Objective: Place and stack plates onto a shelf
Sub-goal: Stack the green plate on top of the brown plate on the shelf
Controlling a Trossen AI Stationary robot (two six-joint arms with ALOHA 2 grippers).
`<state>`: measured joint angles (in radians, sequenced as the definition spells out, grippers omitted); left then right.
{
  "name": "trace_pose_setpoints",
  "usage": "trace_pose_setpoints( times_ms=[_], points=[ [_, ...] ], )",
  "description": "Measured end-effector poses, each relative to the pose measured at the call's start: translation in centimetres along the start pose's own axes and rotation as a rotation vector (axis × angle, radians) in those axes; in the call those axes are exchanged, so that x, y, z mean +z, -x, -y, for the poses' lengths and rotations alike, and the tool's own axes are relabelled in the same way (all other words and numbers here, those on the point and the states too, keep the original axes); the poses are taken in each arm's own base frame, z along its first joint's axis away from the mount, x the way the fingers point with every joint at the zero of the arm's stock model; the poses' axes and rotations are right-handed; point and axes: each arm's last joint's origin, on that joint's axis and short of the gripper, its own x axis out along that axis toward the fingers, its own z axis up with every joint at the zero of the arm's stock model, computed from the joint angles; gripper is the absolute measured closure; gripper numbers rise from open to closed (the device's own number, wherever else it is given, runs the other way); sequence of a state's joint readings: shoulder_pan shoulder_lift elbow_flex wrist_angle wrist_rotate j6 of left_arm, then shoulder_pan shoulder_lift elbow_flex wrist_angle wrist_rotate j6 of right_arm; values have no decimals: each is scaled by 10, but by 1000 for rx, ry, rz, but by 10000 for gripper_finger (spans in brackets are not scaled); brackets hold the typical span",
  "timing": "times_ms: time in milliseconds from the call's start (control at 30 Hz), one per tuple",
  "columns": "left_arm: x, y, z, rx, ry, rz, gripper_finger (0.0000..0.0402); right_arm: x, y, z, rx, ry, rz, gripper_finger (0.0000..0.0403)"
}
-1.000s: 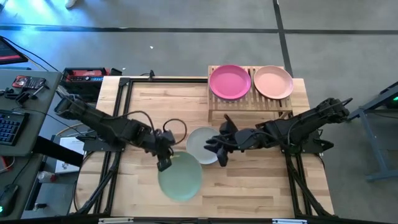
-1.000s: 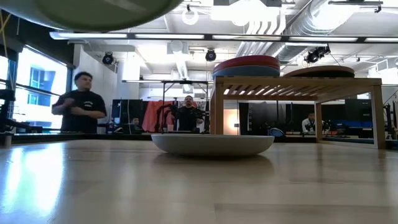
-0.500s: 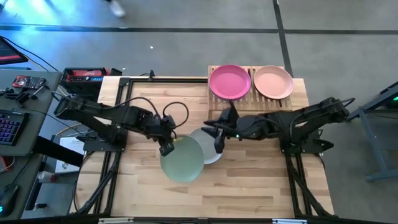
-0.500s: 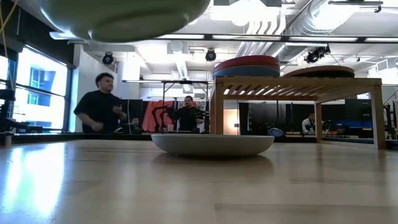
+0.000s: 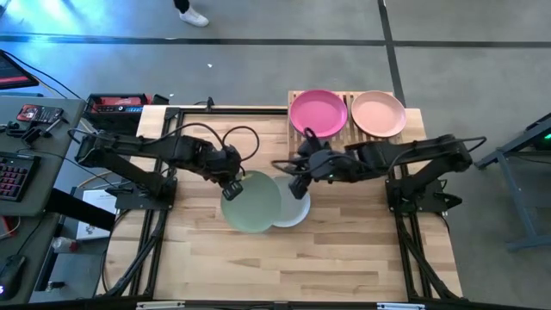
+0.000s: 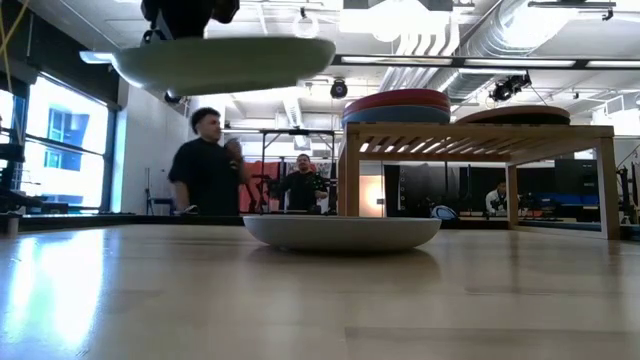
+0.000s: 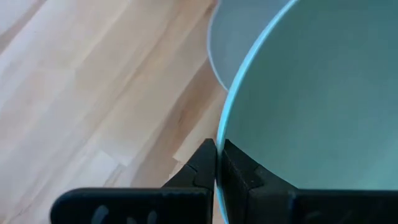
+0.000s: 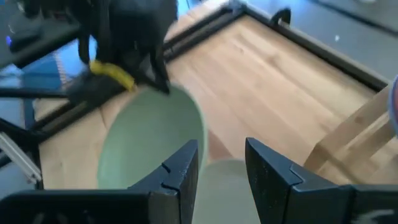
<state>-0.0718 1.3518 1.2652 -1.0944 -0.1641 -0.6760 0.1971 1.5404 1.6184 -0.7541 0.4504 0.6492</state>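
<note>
Plank tabletop (image 5: 344,250): left gripper (image 5: 229,188) is clamping the round matte mint green plate (image 5: 250,201) by its rim, airborne, overlapping the off-white plate (image 5: 295,210). Right gripper (image 5: 299,178) is hanging unclenched nearby. Risk: the thin rim pinch slipping, or the 2 arms colliding.

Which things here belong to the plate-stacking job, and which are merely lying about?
Job: mint green plate in left gripper; off-white plate; magenta plate; peach-pink plate; shelf; right gripper.
Lying about: keyboard; red case.

Plank table (image 5: 344,250) with off-white plate (image 6: 342,232) and plate-laden slatted shelf (image 5: 320,144).
</note>
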Motion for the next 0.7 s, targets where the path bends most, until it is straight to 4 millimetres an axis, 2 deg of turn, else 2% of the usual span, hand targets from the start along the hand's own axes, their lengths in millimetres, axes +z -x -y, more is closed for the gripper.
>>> trace_pose_setpoints(
  times_ms=[700],
  points=[
    [4, -1, -6, 22, 50, 7, 401, -36, -54, -15, -23, -105, -242, 289]
  ],
)
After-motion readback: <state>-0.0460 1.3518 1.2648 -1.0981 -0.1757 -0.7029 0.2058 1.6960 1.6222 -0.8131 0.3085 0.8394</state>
